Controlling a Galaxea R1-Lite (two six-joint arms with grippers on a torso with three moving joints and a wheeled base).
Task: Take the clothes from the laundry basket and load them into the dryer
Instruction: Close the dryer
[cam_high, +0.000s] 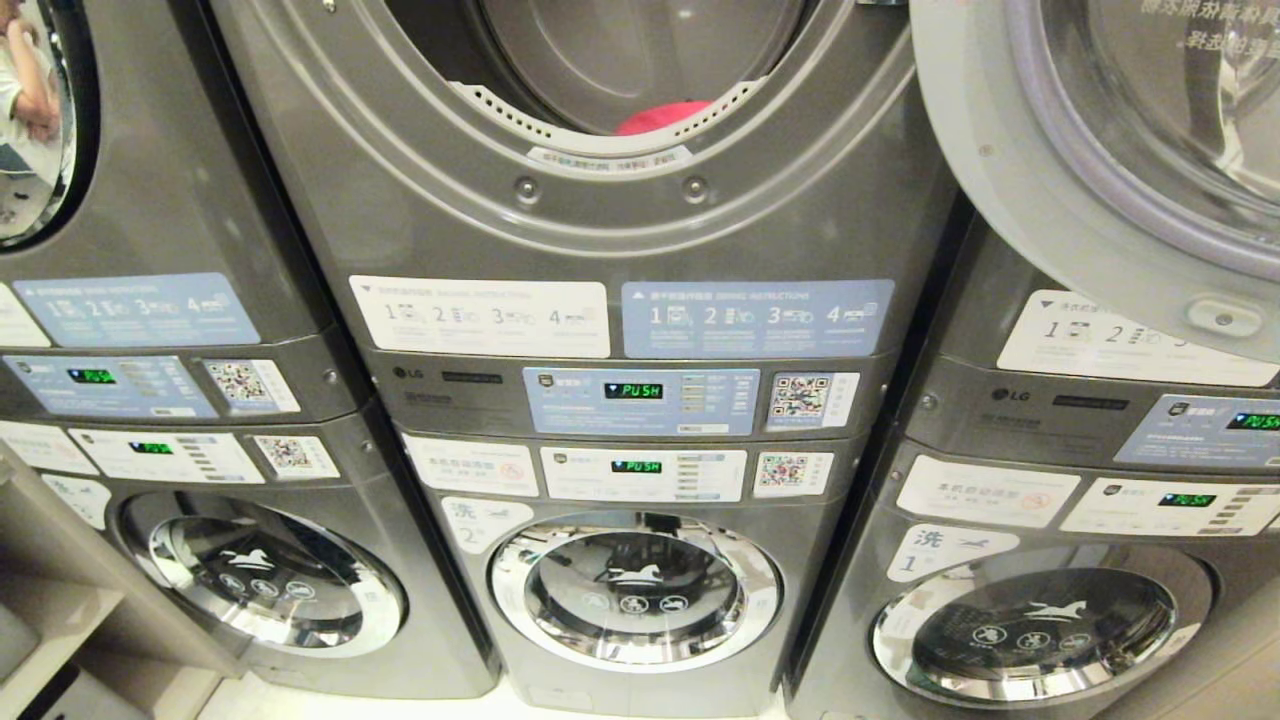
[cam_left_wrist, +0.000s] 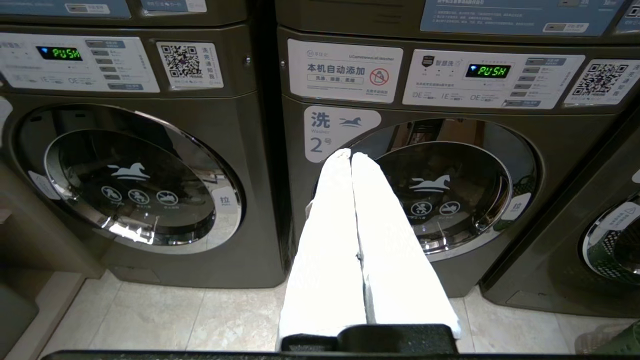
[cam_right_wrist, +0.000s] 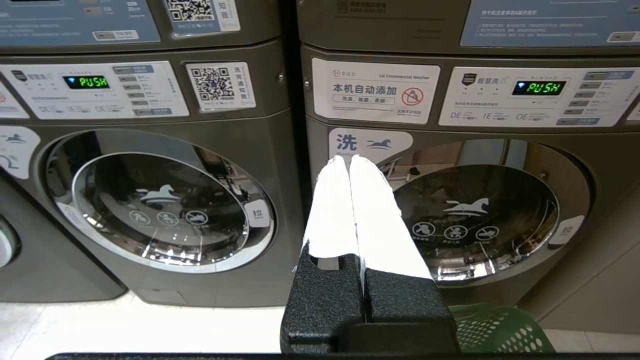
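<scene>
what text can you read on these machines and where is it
"PUSH": green display on the middle dryer's panel
"LG": badge left of it
"洗 2号": sticker on the middle washer
"本机自动添加": label on a washer
"LG Commercial Washer": same label
QR codes and instruction stickers' small print: unreadable

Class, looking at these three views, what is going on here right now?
Nothing is being handled. Both arms hang parked low before the washers, the left gripper and right gripper shut and empty. The upper dryer stands with its door open, a pink garment inside. The green laundry basket sits on the floor.
</scene>
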